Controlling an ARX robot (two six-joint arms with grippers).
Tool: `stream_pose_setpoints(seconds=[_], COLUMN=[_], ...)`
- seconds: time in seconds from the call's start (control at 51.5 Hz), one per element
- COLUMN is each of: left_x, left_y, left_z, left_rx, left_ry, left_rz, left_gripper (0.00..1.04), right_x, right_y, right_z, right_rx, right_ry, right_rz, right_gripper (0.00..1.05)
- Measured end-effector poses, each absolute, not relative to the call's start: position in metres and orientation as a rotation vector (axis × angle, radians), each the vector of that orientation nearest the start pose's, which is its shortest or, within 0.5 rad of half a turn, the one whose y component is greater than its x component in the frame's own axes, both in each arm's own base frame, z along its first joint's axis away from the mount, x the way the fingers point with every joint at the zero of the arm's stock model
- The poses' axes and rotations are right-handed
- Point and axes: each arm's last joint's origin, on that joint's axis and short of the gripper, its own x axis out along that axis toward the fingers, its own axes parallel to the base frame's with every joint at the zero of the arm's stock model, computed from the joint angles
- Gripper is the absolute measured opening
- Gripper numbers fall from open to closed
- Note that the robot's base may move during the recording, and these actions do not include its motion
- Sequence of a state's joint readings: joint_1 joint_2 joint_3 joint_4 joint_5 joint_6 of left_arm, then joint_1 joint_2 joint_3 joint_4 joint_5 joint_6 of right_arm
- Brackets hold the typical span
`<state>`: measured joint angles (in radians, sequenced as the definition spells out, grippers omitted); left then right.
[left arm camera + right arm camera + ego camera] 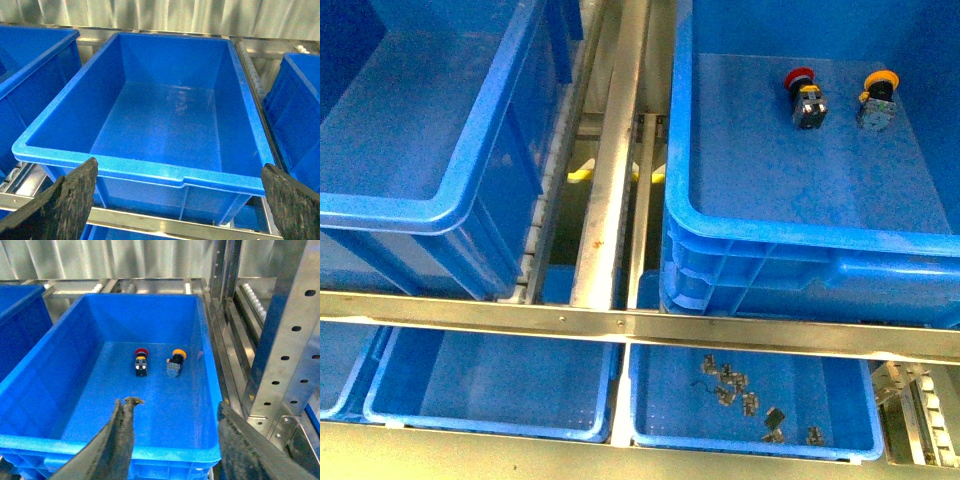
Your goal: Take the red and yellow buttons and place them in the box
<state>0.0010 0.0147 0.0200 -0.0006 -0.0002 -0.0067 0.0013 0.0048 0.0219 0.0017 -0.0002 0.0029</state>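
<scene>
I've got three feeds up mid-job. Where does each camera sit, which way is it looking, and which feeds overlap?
Front view: on the body between the arms, looking down on two big crates and the shallow trays below; no arm shows.
Left wrist view: on the left arm, facing the empty box; the open left pincer frames it.
Right wrist view: on the right arm, facing the crate holding the red button and yellow button; the right pincer is open.
Shared: front and right wrist views both show that crate and both buttons.

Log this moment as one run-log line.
red button and yellow button: lying in right crate | box: empty | left pincer: open | right pincer: open, holding nothing
</scene>
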Motion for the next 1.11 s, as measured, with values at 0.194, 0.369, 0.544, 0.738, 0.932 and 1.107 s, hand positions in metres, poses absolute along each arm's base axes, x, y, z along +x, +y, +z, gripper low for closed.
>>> stream_pose_setpoints(seconds=[0.194, 0.369, 0.544, 0.738, 0.932, 1.107], left_x=[0.0974, 0.0974, 0.0974, 0.0974, 0.0974, 0.0974], left_y=[0.0001, 0.0001, 0.0001, 0.0001, 0.0001, 0.0001], left_z=[0.1691, 0.1691, 0.1691, 0.1691, 0.1691, 0.1691], left_rx=[-0.007, -0.007, -0.007, -0.007, -0.007, -0.007], left_ry=[-0.005, -0.005, -0.005, -0.005, -0.005, -0.005], left_rz=[0.002, 0.002, 0.002, 0.002, 0.002, 0.002], left_gripper=[0.97, 0.97, 0.97, 0.97, 0.97, 0.97], right_x=[0.0966, 0.0966, 0.0966, 0.0966, 0.0966, 0.0966], right_y=[0.0001, 0.0001, 0.0001, 0.0001, 0.0001, 0.0001], right_z=[0.1708, 0.1708, 0.1708, 0.1708, 0.1708, 0.1708], right_rx=[0.003, 0.003, 0.003, 0.003, 0.003, 0.003], right_ry=[-0.019, -0.019, -0.019, -0.019, -0.019, -0.019], right_rz=[0.002, 0.002, 0.002, 0.002, 0.001, 0.002], right_gripper=[0.87, 0.98, 0.98, 0.98, 0.98, 0.98])
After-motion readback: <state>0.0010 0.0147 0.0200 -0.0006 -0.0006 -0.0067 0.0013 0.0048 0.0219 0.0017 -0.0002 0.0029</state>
